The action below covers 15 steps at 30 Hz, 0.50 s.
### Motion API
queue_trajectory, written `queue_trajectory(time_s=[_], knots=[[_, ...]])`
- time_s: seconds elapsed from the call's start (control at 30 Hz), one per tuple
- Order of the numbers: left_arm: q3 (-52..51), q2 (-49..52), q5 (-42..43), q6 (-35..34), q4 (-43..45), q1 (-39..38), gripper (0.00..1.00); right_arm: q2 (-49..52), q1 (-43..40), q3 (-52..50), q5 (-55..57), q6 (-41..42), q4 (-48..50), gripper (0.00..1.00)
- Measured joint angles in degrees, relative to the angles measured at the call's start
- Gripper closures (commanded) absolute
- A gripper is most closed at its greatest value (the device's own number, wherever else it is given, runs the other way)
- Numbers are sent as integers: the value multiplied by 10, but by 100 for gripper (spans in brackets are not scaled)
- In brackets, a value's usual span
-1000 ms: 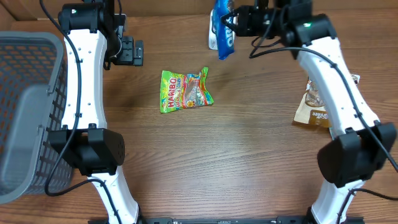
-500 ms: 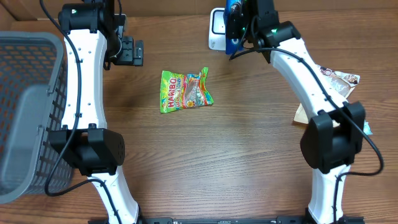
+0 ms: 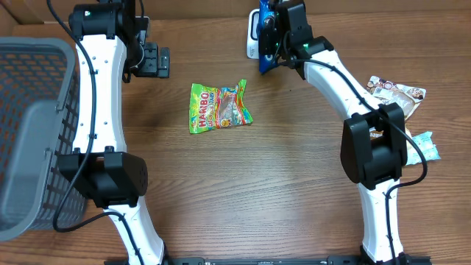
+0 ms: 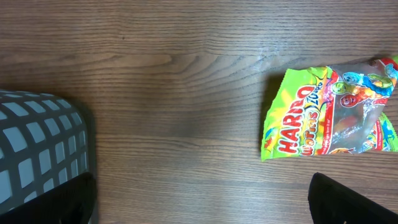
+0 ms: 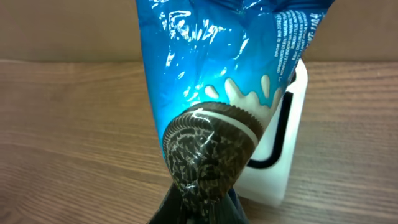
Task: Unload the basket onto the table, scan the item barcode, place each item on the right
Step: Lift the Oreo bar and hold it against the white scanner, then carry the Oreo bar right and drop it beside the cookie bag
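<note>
Overhead, change: the right arm has swung its elbow in from the right edge, uncovering the snack packs (image 3: 394, 92) there. The pack (image 3: 265, 57) has stayed at top centre, re-angled against the scanner (image 3: 252, 37).
Overhead, meaning: probably the presenting step, turning the pack until the barcode faces the scanner. No sign of a read can be seen.
Overhead, grippers: the right gripper (image 3: 270, 35) is clamped on the pack. The left gripper (image 3: 156, 61), upper left, is spread wide, idle and holding nothing.
Overhead, rest: the bag (image 3: 219, 107) lies flat at centre, and the mesh basket (image 3: 29, 110) fills the left edge.
Left wrist: crinkled green foil bag (image 4: 336, 118) at right, with a clear window. Grey basket (image 4: 37, 143) grid at lower left. The table is dark wood grain.
Right wrist: glossy blue film pack (image 5: 224, 74), creased, with a cookie printed on it, pinched at its lower end. The boxy white plastic scanner (image 5: 280, 168) stands just behind it. No barcode shows on this face.
</note>
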Motion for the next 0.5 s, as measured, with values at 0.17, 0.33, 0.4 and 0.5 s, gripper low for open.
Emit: queue_trajectory(time_s=[0.17, 0.33, 0.4, 0.5], knots=[[0, 0, 0, 0, 0, 0, 1, 0, 0, 0, 0, 22, 16, 96], [0, 0, 0, 0, 0, 0, 0, 0, 0, 0, 1, 90, 28, 96], [0, 0, 0, 0, 0, 0, 0, 0, 0, 0, 0, 140, 40, 96], [0, 0, 0, 0, 0, 0, 0, 0, 0, 0, 1, 214, 57, 96]])
